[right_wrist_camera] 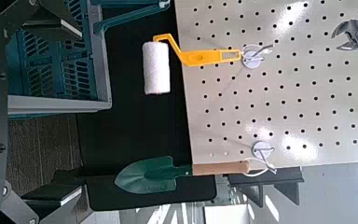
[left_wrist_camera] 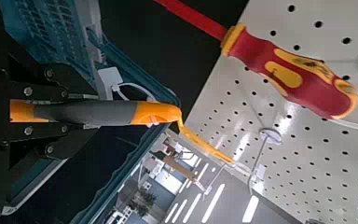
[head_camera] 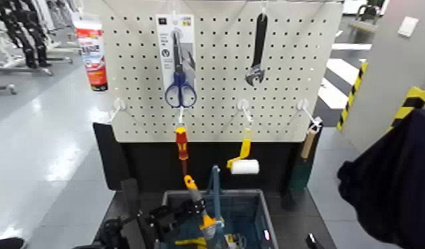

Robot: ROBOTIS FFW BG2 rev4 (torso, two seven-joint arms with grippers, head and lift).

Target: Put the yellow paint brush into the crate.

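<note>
Grey and orange, the yellow paint brush (head_camera: 198,204) is gripped by the left hand (head_camera: 199,210), whose fingers are closed on its handle. The brush is tilted, orange tip uppermost, over the crate (head_camera: 263,212); whether it touches anything inside I cannot tell. The right hand (right_wrist_camera: 61,112) stands open and empty, off to the right of the left hand.

Below the left hand is the crate, grey-blue plastic with lattice sides. Its blue handle (head_camera: 216,192) rises just beside the brush. Inside lie some yellow items (head_camera: 190,242), too small to name.

Beyond the left hand, a row of tools hangs from white hooks on a pale pegboard (head_camera: 218,66). A red-and-yellow screwdriver (head_camera: 181,144) hangs nearest above it; to the right are a yellow-handled white paint roller (head_camera: 245,166) and, farther right, a green trowel (head_camera: 301,172) with a wooden handle.

Higher up hang blue-handled scissors (head_camera: 180,89) on a printed card and a black-handled adjustable wrench (head_camera: 257,53). At the upper left is a red-and-white package (head_camera: 91,56). Both card and package carry print, but no brand or word is legible. Farther back, black-and-yellow striped tape (head_camera: 353,95) marks an edge beside a grey wall (head_camera: 394,63).
</note>
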